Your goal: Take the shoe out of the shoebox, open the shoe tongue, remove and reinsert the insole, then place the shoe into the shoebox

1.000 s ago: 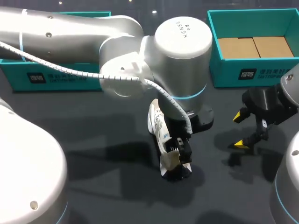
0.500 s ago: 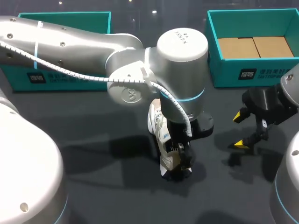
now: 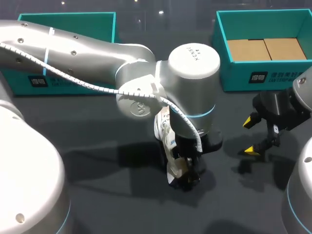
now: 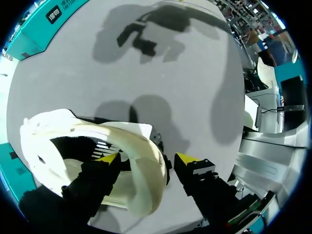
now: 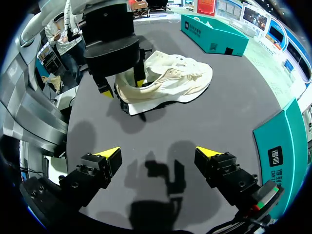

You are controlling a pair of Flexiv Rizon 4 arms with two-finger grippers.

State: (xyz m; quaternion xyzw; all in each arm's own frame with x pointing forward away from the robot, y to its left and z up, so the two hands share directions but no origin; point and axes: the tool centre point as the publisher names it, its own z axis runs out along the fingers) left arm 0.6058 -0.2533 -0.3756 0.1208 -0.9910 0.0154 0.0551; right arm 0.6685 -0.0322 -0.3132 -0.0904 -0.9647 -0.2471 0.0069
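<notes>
My shoe (image 3: 163, 129) is cream-white with small blue marks on its side. The shoebox (image 3: 234, 75) is teal with a tan cardboard floor; the other box (image 3: 14, 83) is teal too. The tabletop (image 3: 122, 204) is dark grey. My fingertips (image 5: 109, 156) are bright yellow on black jaws.

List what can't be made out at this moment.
Head view: the left arm's wrist covers part of the left gripper and part of the shoe.
Left wrist view: the insole cannot be fully seen; the shoe's opening is dark and one finger stands in it.
Right wrist view: the heel collar hides the shoe's inside; the nearer teal box is cut off by the picture's rim.
</notes>
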